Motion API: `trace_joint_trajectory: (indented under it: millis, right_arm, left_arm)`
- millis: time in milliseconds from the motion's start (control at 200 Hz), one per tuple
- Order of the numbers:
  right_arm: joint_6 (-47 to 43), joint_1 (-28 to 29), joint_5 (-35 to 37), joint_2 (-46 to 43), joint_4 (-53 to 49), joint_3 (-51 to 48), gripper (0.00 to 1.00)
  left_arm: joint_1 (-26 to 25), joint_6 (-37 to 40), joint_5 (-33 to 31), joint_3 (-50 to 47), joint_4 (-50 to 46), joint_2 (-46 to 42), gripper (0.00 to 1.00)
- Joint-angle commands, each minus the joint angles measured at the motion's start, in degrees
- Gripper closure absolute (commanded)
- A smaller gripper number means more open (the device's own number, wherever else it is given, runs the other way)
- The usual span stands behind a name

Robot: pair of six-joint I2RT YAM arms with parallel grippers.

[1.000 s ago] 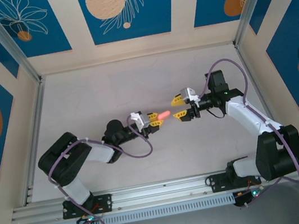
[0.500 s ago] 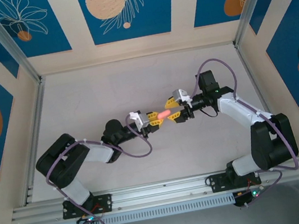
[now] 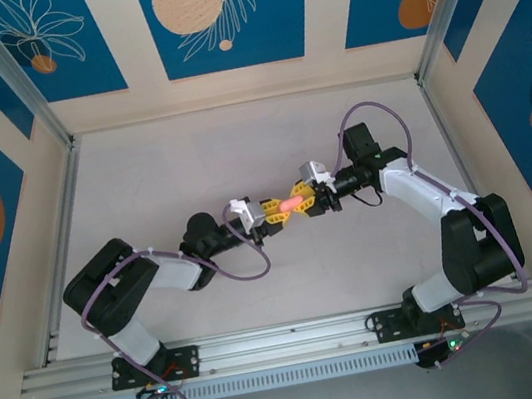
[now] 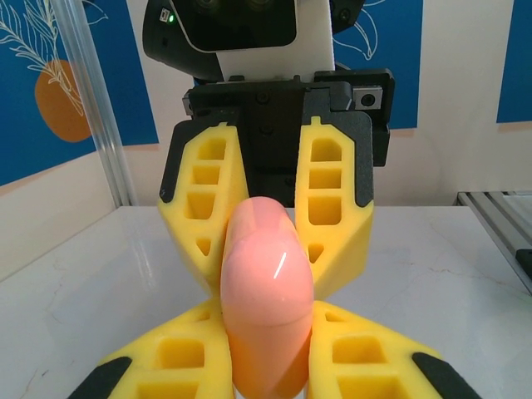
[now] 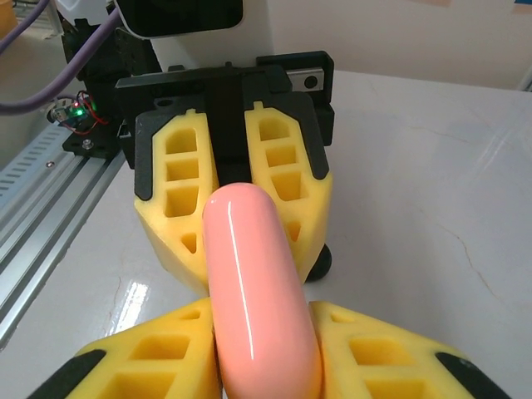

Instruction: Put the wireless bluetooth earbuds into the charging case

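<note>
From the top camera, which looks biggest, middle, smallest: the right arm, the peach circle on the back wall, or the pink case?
1. right arm, biggest by far.
2. peach circle, partly cut off at the picture's top edge.
3. pink case, smallest.

The pink case (image 4: pixel 266 299) is smooth, glossy plastic, with a bright streak of light running down it. The yellow fingers (image 4: pixel 179 362) on the left gripper (image 3: pixel 279 207) look matt and faintly grainy, moulded plastic with open cells. It's the same on the right gripper (image 3: pixel 304 202), set in a matt black plastic housing (image 4: pixel 274 125). The surface (image 5: pixel 432 166) is pale and marble-veined with a soft sheen. The rail (image 5: pixel 33 216) is ribbed bare metal.
</note>
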Motion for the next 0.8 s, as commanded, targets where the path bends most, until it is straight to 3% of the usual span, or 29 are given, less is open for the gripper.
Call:
trace_joint_trajectory:
  millis: [0,205,415,615,795]
  right_arm:
    - [-2.26,0.14,-0.20,-0.28,-3.29,1.87,0.74]
    - [-3.02,-0.14,0.15,-1.69,-5.22,2.28,0.81]
    - [0.86,-0.23,2.36,-3.33,-9.72,4.11,0.86]
    - [10.69,-0.82,7.02,-4.23,-10.49,3.80,0.88]
    - [23.94,-1.71,10.26,-2.83,-11.00,5.51,0.88]
  left_arm:
    - [-0.37,-0.64,0.94,0.70,2.60,-1.06,0.90]
    - [-0.38,-0.20,-0.06,0.17,2.60,-0.81,0.83]
    - [-0.35,1.36,-3.91,-1.33,2.61,-1.28,0.60]
    - [-0.26,2.11,-7.46,-2.46,2.60,-1.38,0.41]
    - [-0.37,1.87,-13.85,-4.42,2.60,-1.77,0.35]
